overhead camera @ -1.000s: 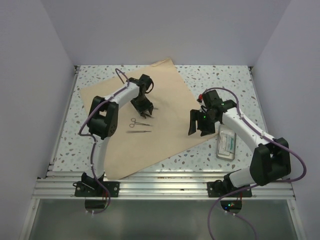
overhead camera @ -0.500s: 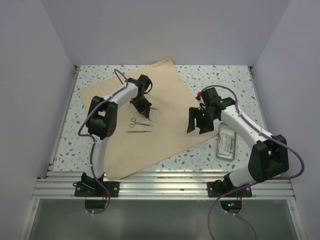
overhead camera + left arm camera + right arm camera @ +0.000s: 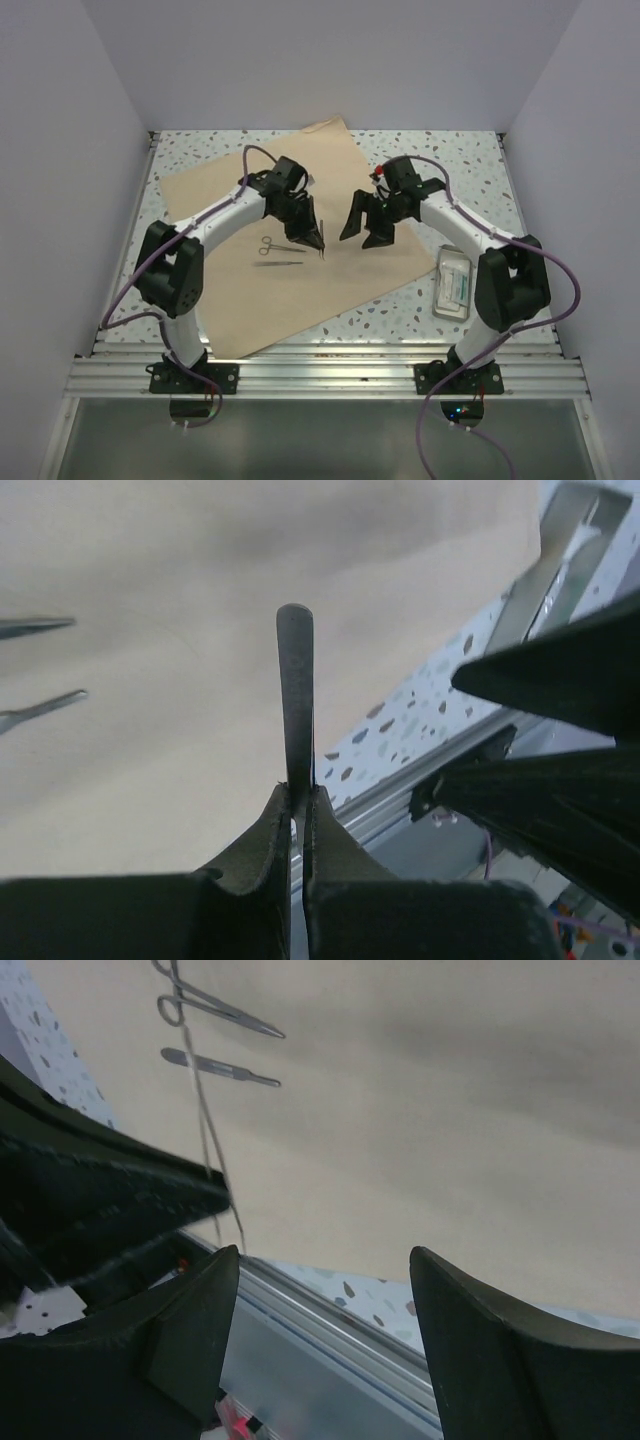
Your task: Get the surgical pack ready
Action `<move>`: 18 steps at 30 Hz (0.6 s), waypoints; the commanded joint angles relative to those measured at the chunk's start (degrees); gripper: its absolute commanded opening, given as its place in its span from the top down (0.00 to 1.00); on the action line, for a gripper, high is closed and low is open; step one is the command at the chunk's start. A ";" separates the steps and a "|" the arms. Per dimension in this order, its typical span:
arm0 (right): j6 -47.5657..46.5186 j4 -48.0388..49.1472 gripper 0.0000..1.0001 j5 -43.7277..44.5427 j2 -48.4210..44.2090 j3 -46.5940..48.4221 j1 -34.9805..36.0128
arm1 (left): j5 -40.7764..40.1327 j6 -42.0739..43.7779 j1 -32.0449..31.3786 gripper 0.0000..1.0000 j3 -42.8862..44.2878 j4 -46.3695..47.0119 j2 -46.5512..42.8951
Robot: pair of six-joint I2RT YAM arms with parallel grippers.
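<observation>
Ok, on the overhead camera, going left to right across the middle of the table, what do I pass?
scissors → left gripper, shut on a thin steel instrument → right gripper, fingers open → clear tray

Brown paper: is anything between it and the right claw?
Nothing visible. The right gripper hangs open over a bare part of the surgical pack; the scissors and the left gripper's steel instrument are farther left.
</observation>
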 commanded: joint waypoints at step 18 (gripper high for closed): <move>10.58 5.84 0.46 0.84 4.10 2.67 5.95 | 14.48 7.52 -4.08 1.00 -7.06 12.68 -7.62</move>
